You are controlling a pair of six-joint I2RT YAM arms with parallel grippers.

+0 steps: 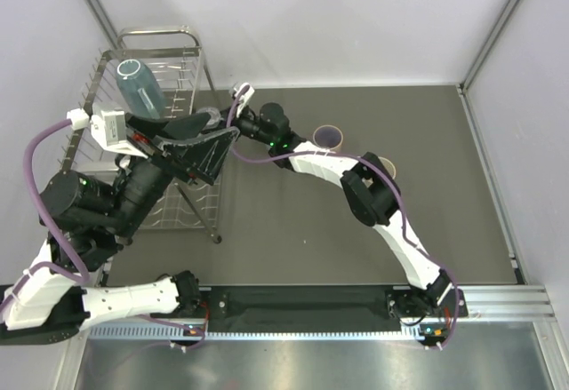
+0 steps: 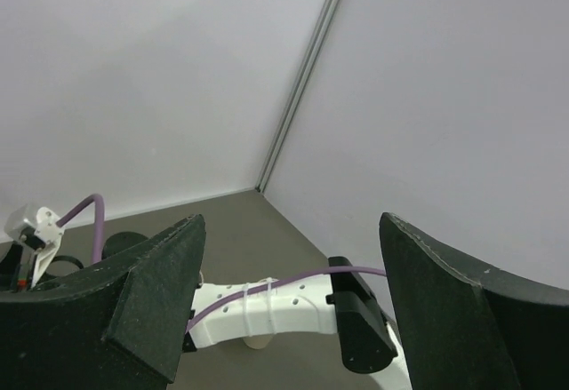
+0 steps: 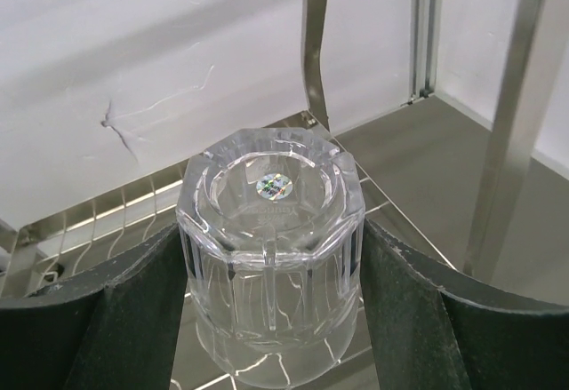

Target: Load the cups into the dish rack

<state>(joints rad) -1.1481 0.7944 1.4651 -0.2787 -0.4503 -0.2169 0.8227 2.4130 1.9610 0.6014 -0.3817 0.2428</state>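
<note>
A clear glass point(image 3: 271, 266) stands upside down between the pads of my right gripper point(image 3: 271, 257), which is shut on its sides, just above the wires of the dish rack point(image 3: 89, 223). In the top view the right gripper point(image 1: 213, 120) reaches over the right side of the silver dish rack point(image 1: 178, 52). A teal-blue cup point(image 1: 139, 88) lies in the rack's far part. My left gripper point(image 1: 222, 155) hovers beside the rack, open point(image 2: 292, 230) and holding nothing. A pinkish-tan tumbler point(image 1: 327, 133) and a beige tumbler point(image 1: 386, 166) stand on the table behind the right arm.
The rack's tall chrome tube frame point(image 3: 313, 43) rises right behind the glass. Both forearms crowd the rack's right side, with the left gripper high above the right wrist point(image 1: 265, 126). White walls close the table at the back and on both sides.
</note>
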